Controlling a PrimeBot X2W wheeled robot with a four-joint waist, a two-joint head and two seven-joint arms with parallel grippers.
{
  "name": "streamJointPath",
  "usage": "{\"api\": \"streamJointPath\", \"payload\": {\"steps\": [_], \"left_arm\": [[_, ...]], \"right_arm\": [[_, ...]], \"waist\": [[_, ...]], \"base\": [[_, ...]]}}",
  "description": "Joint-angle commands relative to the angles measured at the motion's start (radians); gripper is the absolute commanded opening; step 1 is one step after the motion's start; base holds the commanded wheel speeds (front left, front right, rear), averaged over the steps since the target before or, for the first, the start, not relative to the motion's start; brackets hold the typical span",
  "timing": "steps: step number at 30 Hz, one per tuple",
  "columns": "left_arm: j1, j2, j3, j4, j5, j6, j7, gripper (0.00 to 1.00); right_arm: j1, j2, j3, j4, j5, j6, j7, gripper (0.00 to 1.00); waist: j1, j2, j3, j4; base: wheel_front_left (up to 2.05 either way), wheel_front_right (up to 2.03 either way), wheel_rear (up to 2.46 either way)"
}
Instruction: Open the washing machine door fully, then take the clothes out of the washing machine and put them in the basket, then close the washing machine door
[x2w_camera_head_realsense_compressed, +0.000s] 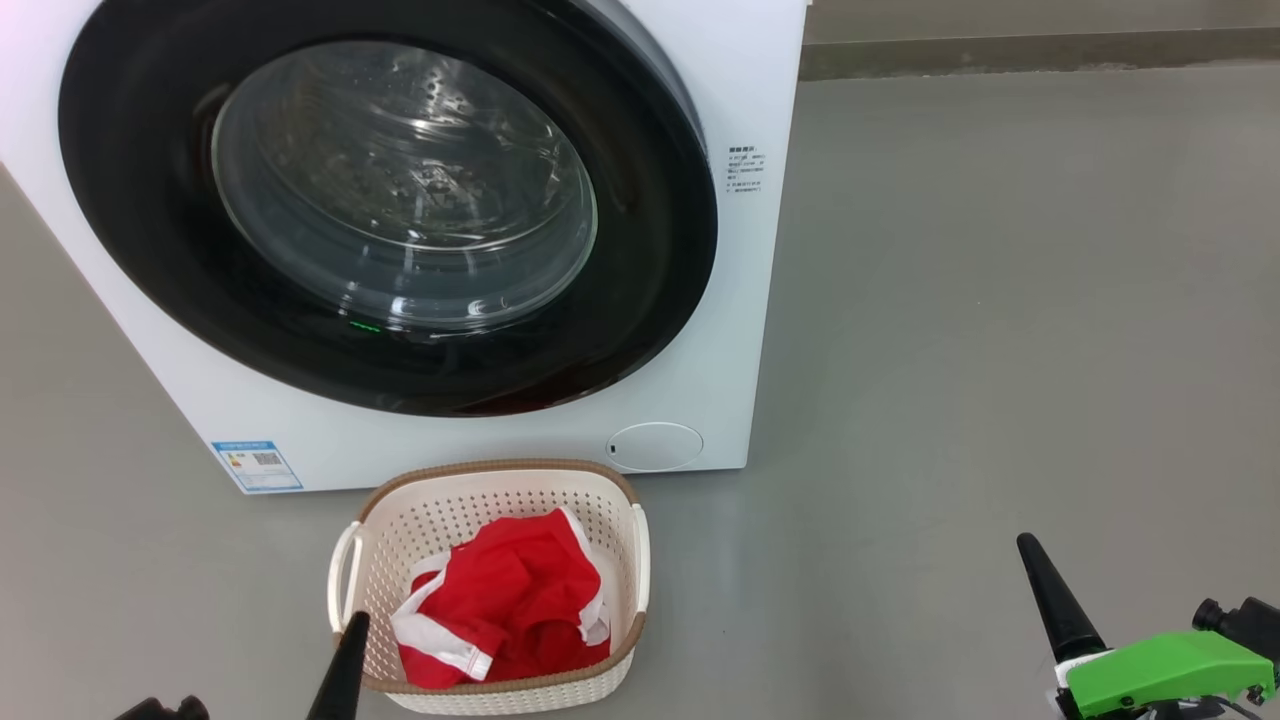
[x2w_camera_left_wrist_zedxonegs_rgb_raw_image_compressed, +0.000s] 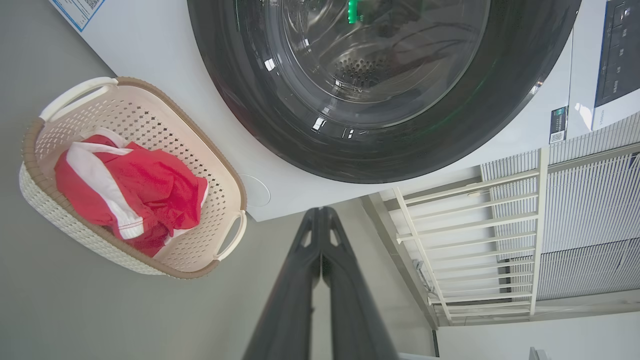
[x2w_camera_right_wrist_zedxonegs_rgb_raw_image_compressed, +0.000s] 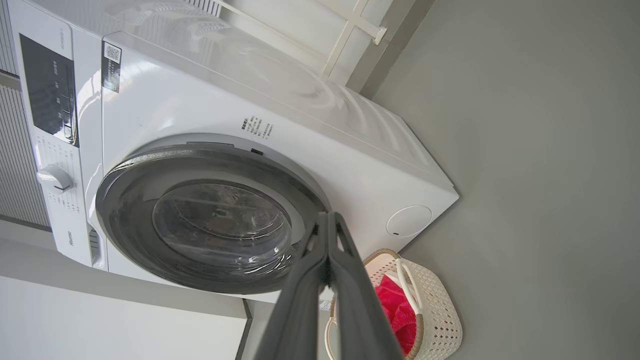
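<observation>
The washing machine (x2w_camera_head_realsense_compressed: 450, 450) stands white and close in front of me. The washing machine door (x2w_camera_head_realsense_compressed: 390, 210), with its black rim and glass bowl, lies closed against the front; it appears again as the door (x2w_camera_right_wrist_zedxonegs_rgb_raw_image_compressed: 130, 220) and the door (x2w_camera_left_wrist_zedxonegs_rgb_raw_image_compressed: 240, 75). On the floor below it sits the basket (x2w_camera_head_realsense_compressed: 500, 468), holding the red clothes (x2w_camera_head_realsense_compressed: 520, 600) with white bands. My left gripper (x2w_camera_head_realsense_compressed: 355, 628) is shut and empty, its tip over the basket's near left rim. To the right, my right gripper (x2w_camera_head_realsense_compressed: 1032, 552) is shut and empty above bare floor. The left wrist view shows the left gripper (x2w_camera_left_wrist_zedxonegs_rgb_raw_image_compressed: 320, 212), basket (x2w_camera_left_wrist_zedxonegs_rgb_raw_image_compressed: 220, 165) and clothes (x2w_camera_left_wrist_zedxonegs_rgb_raw_image_compressed: 135, 190). The right wrist view shows the right gripper (x2w_camera_right_wrist_zedxonegs_rgb_raw_image_compressed: 327, 220).
Grey floor (x2w_camera_head_realsense_compressed: 1000, 300) spreads wide to the machine's right. A skirting strip (x2w_camera_head_realsense_compressed: 1040, 55) runs along the wall behind. A white railing (x2w_camera_left_wrist_zedxonegs_rgb_raw_image_compressed: 470, 235) stands beside the machine. A round flap (x2w_camera_head_realsense_compressed: 655, 446) and a blue label (x2w_camera_head_realsense_compressed: 257, 466) mark the machine's lower front.
</observation>
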Motion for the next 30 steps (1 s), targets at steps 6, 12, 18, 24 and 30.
{"api": "streamJointPath", "payload": {"steps": [6,12,18,24,30], "left_arm": [[-0.058,0.003,0.048,-0.02,-0.074,-0.024,0.019,0.0],[-0.07,0.0,0.065,-0.018,-0.139,-0.037,0.033,0.0],[-0.081,-0.003,0.083,-0.017,-0.203,-0.051,0.046,0.0],[-0.093,-0.006,0.1,-0.015,-0.267,-0.064,0.06,0.0],[-0.104,-0.009,0.117,-0.014,-0.33,-0.078,0.074,0.0]], "right_arm": [[-0.064,-0.019,0.001,-0.029,0.076,0.0,0.012,0.0],[-0.078,-0.02,-0.006,-0.029,0.14,0.0,0.022,0.0],[-0.092,-0.022,-0.013,-0.03,0.203,0.0,0.032,0.0],[-0.106,-0.023,-0.02,-0.03,0.266,0.0,0.043,0.0],[-0.121,-0.023,-0.028,-0.031,0.329,-0.001,0.053,0.0]], "waist": [[-0.0001,-0.0001,0.002,0.0],[-0.0001,-0.0001,0.005,-0.001],[-0.0001,-0.0001,0.007,-0.001],[-0.0001,-0.0001,0.01,-0.001],[-0.0001,-0.0001,0.012,-0.002]], "base": [[0.0,0.0,0.0],[0.0,0.0,0.0],[0.0,0.0,0.0],[0.0,0.0,0.0],[0.0,0.0,0.0]]}}
